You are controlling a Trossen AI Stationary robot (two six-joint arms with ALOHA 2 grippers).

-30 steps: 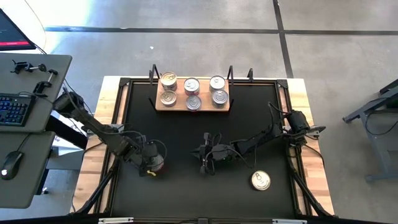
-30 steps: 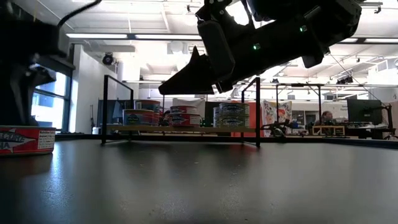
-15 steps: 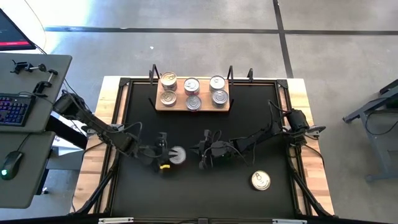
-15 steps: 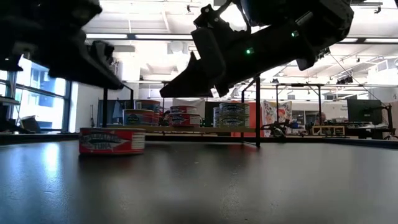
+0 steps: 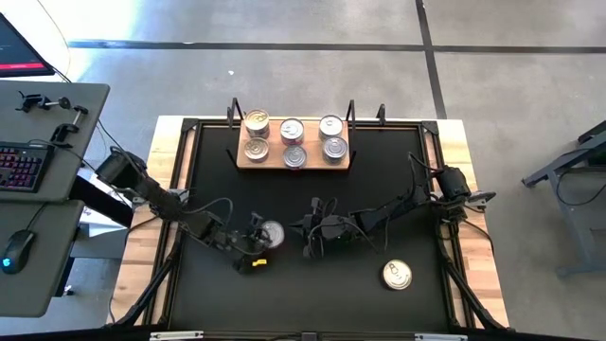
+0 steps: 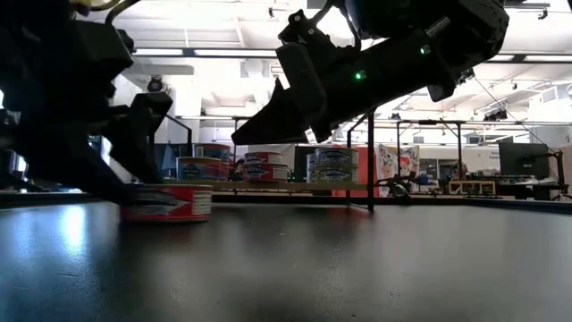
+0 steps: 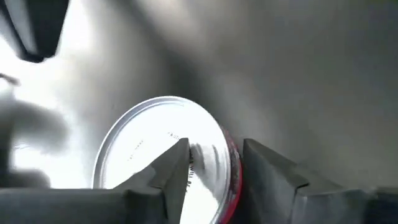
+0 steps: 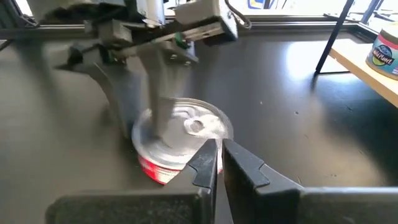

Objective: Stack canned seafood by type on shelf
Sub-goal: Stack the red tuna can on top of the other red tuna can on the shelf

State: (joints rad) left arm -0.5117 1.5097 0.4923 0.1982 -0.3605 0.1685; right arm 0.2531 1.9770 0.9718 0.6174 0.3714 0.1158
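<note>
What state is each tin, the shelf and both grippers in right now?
Red-labelled tin: upright on the black mat, left gripper's fingers straddling its rim.
Left gripper: jaws parted at that tin, not clamped.
Right gripper: shut, empty, hovering beside the tin.
Gold-lidded tin: upright, alone on the mat.
Shelf: holds tins three across, two deep, some stacked two high.

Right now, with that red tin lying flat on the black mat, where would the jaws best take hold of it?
Probably across its round side wall, coming straight down from above. The red tin is low, lid up, flat on the black mat, so only its rim sides give opposing faces. The left gripper already stands over it.
</note>
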